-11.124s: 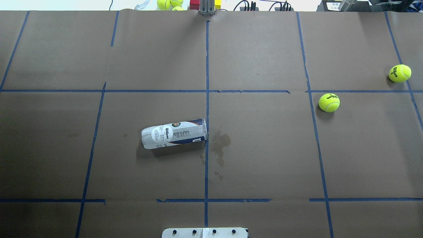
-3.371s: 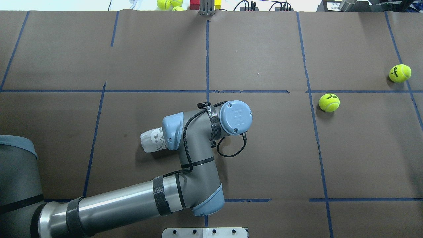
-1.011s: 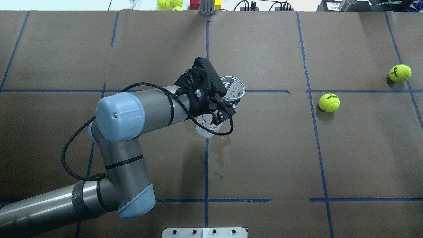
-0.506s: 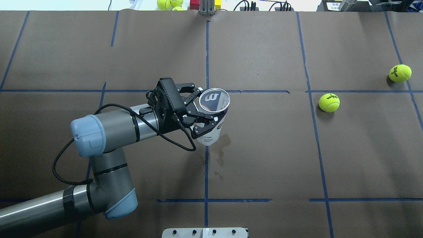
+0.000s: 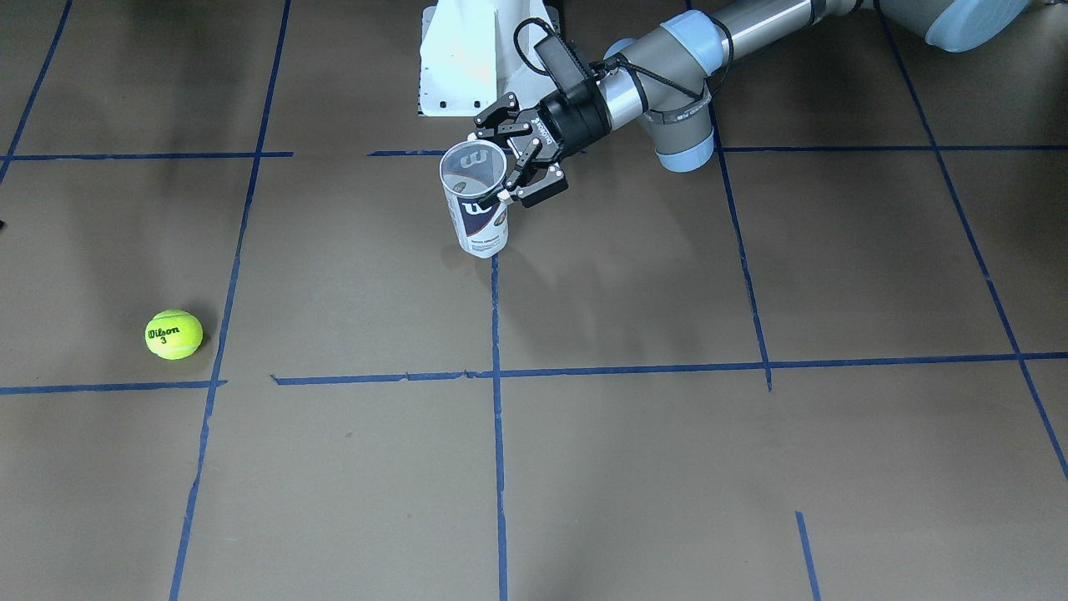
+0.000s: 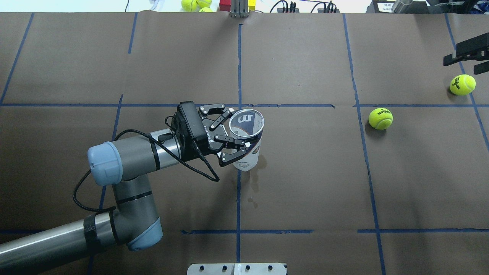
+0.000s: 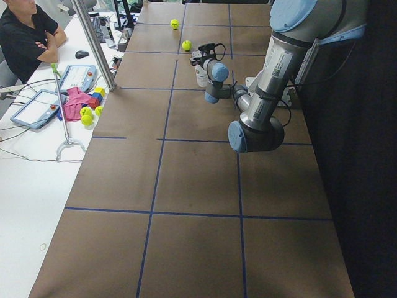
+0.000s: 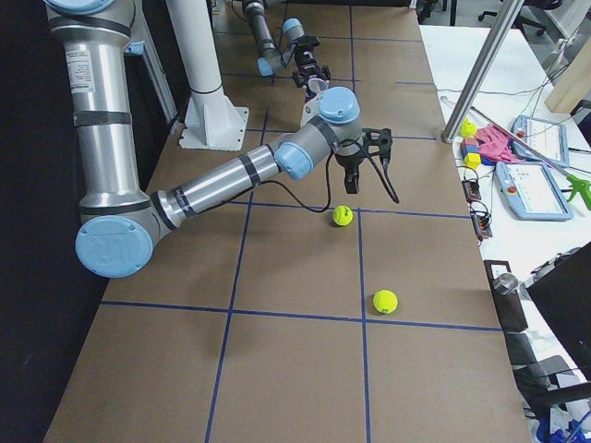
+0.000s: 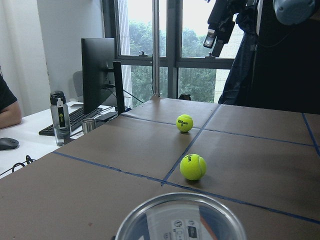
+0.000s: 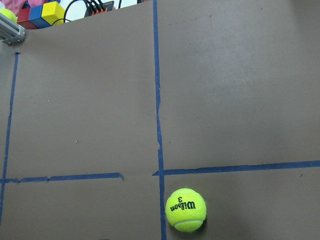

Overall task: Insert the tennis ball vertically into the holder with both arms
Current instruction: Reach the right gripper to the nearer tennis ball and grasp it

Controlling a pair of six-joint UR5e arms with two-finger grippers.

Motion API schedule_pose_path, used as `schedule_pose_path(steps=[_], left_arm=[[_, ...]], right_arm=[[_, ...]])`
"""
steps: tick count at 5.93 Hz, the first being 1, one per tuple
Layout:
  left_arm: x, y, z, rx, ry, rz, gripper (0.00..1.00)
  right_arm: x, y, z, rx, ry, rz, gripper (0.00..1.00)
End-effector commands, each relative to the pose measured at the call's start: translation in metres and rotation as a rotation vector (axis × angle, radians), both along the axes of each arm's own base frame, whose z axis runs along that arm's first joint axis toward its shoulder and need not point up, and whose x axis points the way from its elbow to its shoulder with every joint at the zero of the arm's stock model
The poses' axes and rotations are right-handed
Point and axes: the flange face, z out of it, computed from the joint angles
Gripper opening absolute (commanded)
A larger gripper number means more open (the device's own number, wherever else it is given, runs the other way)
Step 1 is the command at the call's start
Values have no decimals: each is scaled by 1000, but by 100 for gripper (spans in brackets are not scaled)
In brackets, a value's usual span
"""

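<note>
The ball (image 6: 380, 118) is lying right of centre on the counter (image 6: 305, 191), with the right pincer (image 6: 464, 63) hanging spread above it. Mid-frame, the left pincer (image 6: 237, 131) is pinching the upright can (image 6: 247, 152). An off-centre squeeze could send the ball rolling away.

- Brown paper table cover (image 6: 305, 183), gridded with blue tape lines (image 6: 239, 68), and there's a dark stain (image 6: 255, 179) by the centre line.
- White pedestal base (image 5: 480, 58) at the robot's end.
- Side desk (image 7: 37, 167): monitor (image 9: 97, 75), water bottle (image 9: 60, 120), keyboard (image 9: 80, 117), coloured blocks (image 10: 50, 11).
- Operator (image 7: 25, 37) in black, arms folded.
</note>
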Motion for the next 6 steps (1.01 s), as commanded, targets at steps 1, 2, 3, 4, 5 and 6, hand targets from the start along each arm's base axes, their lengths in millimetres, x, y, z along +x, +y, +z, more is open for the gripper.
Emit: schedule_pose_path(steps=[1, 2, 3, 4, 5, 6], left_arm=[[3, -1, 5, 3, -11, -6, 67], [6, -3, 9, -1, -19, -7, 69], [10, -5, 21, 3, -10, -11, 69], [14, -7, 27, 4, 4, -15, 69], [14, -7, 24, 6, 10, -17, 69], [14, -7, 23, 7, 11, -17, 69]], right_arm=[[-50, 1, -2, -5, 46, -20, 100], [-67, 4, 2, -10, 57, -47, 100], [-100, 7, 13, -11, 97, -81, 100], [-121, -12, 18, -18, 117, -85, 100], [-134, -19, 29, -29, 147, -85, 100], [-153, -22, 50, -37, 201, -88, 100]])
